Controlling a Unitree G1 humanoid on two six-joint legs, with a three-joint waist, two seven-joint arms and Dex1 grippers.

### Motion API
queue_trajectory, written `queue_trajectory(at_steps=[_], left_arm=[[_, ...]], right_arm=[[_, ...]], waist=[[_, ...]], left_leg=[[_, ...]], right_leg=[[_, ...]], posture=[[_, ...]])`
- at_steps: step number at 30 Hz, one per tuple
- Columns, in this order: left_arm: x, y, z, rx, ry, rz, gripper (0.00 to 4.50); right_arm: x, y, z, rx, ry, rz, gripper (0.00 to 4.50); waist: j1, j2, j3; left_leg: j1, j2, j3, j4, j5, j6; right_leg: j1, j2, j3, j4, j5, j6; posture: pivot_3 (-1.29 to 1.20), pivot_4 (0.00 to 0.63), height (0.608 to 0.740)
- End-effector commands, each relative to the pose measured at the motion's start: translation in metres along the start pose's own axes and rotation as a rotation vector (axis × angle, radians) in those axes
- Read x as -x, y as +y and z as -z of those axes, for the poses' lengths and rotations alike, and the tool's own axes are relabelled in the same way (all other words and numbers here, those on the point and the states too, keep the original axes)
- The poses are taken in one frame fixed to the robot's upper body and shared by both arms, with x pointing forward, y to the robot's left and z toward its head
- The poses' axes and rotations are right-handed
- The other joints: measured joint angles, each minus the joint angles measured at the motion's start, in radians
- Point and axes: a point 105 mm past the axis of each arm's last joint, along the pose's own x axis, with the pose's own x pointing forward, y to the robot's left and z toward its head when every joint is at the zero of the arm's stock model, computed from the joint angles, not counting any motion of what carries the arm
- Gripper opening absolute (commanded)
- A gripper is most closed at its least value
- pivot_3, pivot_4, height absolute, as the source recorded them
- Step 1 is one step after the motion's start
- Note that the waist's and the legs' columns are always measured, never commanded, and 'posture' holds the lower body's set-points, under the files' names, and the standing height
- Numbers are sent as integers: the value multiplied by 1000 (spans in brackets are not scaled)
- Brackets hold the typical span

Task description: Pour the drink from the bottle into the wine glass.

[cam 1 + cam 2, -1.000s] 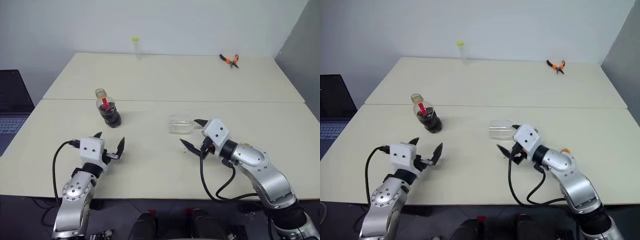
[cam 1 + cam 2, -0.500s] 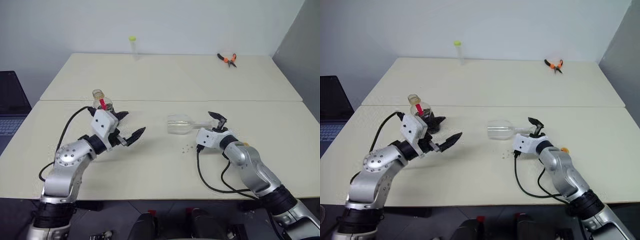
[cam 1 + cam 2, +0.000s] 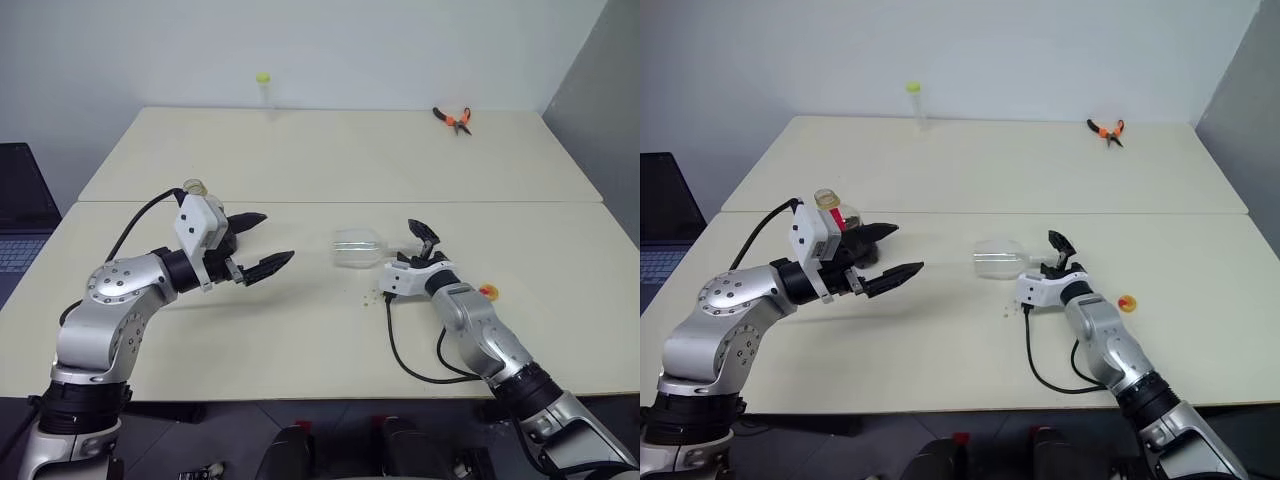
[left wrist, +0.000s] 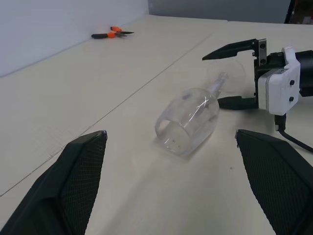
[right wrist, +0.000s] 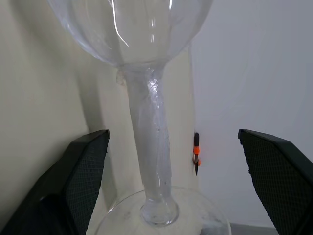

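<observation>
The wine glass [image 3: 356, 249] lies on its side mid-table, its bowl's mouth toward the left arm and its stem [image 5: 151, 142] pointing at my right gripper [image 3: 412, 245]. That gripper is open, one finger on each side of the stem near the foot, not touching it. My left gripper [image 3: 268, 240] hangs open above the table, pointing toward the glass, with nothing between its fingers. The bottle [image 3: 830, 205] stands just behind it. The bottle's neck and red mark show. Its lower body and the drink are partly hidden by the gripper.
A small orange-yellow round piece [image 3: 487, 291] lies beside the right forearm. Orange-handled pliers [image 3: 453, 117] and a thin clear tube with a yellow-green top [image 3: 264, 88] sit along the far edge. A laptop [image 3: 15, 215] is off the table's left side. Tiny specks [image 3: 372, 296] dot the table near the glass.
My left gripper rose from near the front edge and swung right, now in front of the bottle. My right gripper rolled and moved forward to flank the glass stem. Both stayed open.
</observation>
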Motion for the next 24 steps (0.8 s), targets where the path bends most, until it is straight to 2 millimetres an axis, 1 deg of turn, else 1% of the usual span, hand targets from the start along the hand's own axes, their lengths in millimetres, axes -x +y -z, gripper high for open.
queue_trajectory(at_steps=[1, 3, 8, 9, 10, 11, 12, 14, 16, 18, 21, 23, 24], left_arm=[[-1, 4, -11, -32, -37, -17, 4500], [-2, 4, -12, -30, -43, -18, 4500], [-3, 8, -15, -14, -62, -44, 4500], [-2, 8, -16, -12, -64, -48, 4500], [-2, 8, -16, -12, -65, -50, 4500], [-2, 10, -18, -6, -73, -57, 4500], [-1, 10, -20, -3, -77, -62, 4500], [0, 12, -21, -9, -81, -79, 4500], [1, 14, -21, -24, -77, -101, 4500], [2, 14, -20, -18, -100, -114, 4500], [6, 8, -15, -2, -102, -78, 4500], [10, 2, -15, 41, -106, -17, 4500], [12, 0, -17, 53, -118, 1, 4500]], right_arm=[[-4, 1, 1, 14, 10, 18, 3948], [-4, 2, -1, 13, 8, 19, 3336], [-3, -2, -7, -2, -6, 43, 1531], [-3, -4, -8, -6, -8, 53, 1240], [-3, -7, -8, -10, -9, 63, 782], [-3, -13, -9, -19, -10, 82, 422], [-3, -18, -9, -23, -10, 96, 180], [-2, -27, -8, -31, -13, 121, 147], [-1, -32, -7, -42, -15, 128, 147], [2, -37, -6, -110, -27, 131, 147], [7, -43, -10, -304, -90, 129, 147], [10, -42, -19, -530, -172, 94, 147], [12, -43, -23, -610, -214, 91, 147]], waist=[[0, 0, 0], [0, 0, 0], [0, 0, 0], [0, 0, 0], [-1, 0, 0], [-1, 0, 0], [-1, 0, 0], [-1, 0, 0], [-1, 0, 0], [0, 0, 0], [0, 0, 0], [0, 0, 0], [-1, 0, 0]], left_leg=[[0, 0, 0, 0, 0, 0], [0, 0, 0, 0, 0, 0], [0, 0, 0, 0, 0, 0], [0, 0, 1, 0, 0, 0], [1, 0, 1, 0, 0, 0], [1, 0, 1, 0, 0, 0], [1, 0, 0, 0, 0, 0], [1, 1, 0, 0, -1, 1], [0, 0, 1, 0, -1, 2], [0, 0, 1, 0, -1, 2], [0, 1, 1, 0, -1, 2], [0, 1, 1, 0, -2, 3], [0, 1, 1, 0, -2, 3]], right_leg=[[0, 0, 0, 0, 0, 0], [0, 0, 0, 0, 0, 0], [0, 0, 1, 0, 0, 0], [0, 0, 1, 0, 0, 0], [0, 0, 1, 0, 0, 0], [0, 0, 1, 0, 0, 0], [0, 1, 1, 0, 0, 0], [0, 0, 1, 0, 0, 0], [0, 0, 1, 0, 0, 0], [0, 0, 1, 0, 0, 0], [0, 0, 1, 0, 0, 0], [0, 0, 1, 0, 0, 0], [0, 0, 1, 0, 0, 0]], posture=[[0, 150, 740], [0, 150, 740], [0, 150, 740], [0, 150, 740], [0, 150, 740], [0, 150, 740], [0, 150, 740], [0, 150, 740], [0, 150, 740], [0, 150, 740], [0, 150, 740], [0, 150, 740], [0, 150, 740]])
